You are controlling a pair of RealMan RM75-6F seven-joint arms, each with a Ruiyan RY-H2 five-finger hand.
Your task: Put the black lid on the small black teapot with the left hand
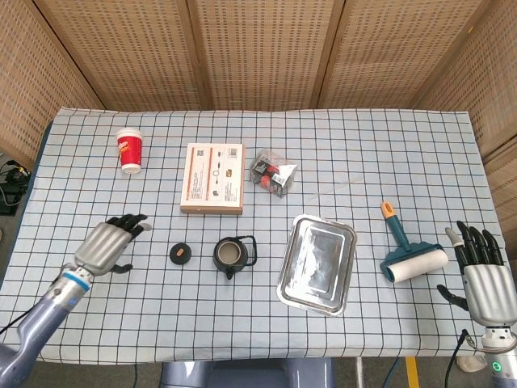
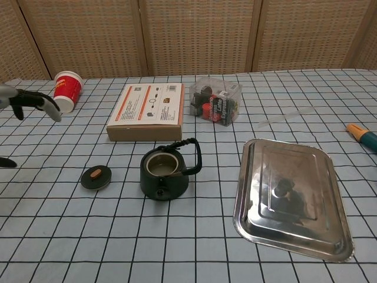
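Note:
The small black teapot [image 1: 233,255] [image 2: 165,171] stands uncovered at the table's middle, its handle raised. Its black lid [image 1: 179,254] [image 2: 96,177], with a brown knob, lies flat on the cloth just left of the pot. My left hand [image 1: 111,242] hovers over the table a short way left of the lid, empty, with its fingers spread; in the chest view only its fingertips [image 2: 35,101] show at the left edge. My right hand [image 1: 485,281] stays open and empty at the table's right front corner.
A red paper cup [image 1: 129,150] lies on its side at the back left. A flat cardboard box [image 1: 213,178] and a clear packet of capsules [image 1: 273,173] lie behind the teapot. A steel tray [image 1: 317,263] sits right of the pot, a lint roller [image 1: 408,254] beyond it.

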